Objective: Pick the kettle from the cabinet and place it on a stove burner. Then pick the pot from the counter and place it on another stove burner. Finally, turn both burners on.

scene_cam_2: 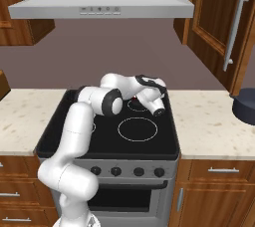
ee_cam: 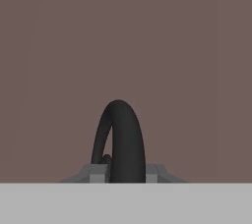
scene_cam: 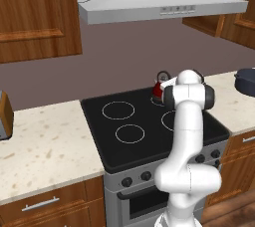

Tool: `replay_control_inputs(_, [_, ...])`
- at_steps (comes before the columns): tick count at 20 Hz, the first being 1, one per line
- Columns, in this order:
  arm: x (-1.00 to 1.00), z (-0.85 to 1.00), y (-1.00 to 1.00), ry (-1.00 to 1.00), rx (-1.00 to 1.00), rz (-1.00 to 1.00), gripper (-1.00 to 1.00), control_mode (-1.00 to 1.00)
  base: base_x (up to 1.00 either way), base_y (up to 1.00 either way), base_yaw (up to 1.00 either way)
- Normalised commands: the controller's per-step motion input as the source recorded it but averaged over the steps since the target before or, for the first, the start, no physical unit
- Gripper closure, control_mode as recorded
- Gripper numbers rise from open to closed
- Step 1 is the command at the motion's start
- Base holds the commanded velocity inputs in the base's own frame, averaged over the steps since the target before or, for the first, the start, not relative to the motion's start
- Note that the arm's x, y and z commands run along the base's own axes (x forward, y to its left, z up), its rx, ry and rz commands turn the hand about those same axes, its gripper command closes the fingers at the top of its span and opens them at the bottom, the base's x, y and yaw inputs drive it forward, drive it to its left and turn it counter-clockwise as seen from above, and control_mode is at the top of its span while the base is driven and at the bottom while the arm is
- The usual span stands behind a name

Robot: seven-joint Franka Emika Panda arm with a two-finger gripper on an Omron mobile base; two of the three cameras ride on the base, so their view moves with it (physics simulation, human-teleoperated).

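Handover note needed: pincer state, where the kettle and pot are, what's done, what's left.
Pincer: shut on the kettle's black arched handle, by the hand view.
Kettle: at the back right of the cooktop, behind the arm; whether it rests on the glass yet can't be told.
Pot: on the counter right of the stove.
Done: kettle brought to the stove.
Left: release kettle on a burner, move pot to another burner, turn both knobs on.
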Motion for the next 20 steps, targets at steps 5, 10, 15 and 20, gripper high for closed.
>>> replay_control_inputs(5, [-0.21, -0.16, 0.0, 0.0, 0.0, 0.0, 1.0, -1.0, 0.0, 0.0, 0.0])
replay_control_inputs(10, [-0.03, -0.13, 0.04, 0.0, 0.0, 0.0, -1.0, -1.0, 0.0, 0.0, 0.0])
replay_control_inputs(15, [0.02, -0.04, 0.01, 0.0, 0.0, 0.0, -1.0, -1.0, 0.0, 0.0, 0.0])
replay_control_inputs(20, [0.0, 0.0, 0.0, 0.0, 0.0, 0.0, -1.0, -1.0, 0.0, 0.0, 0.0])
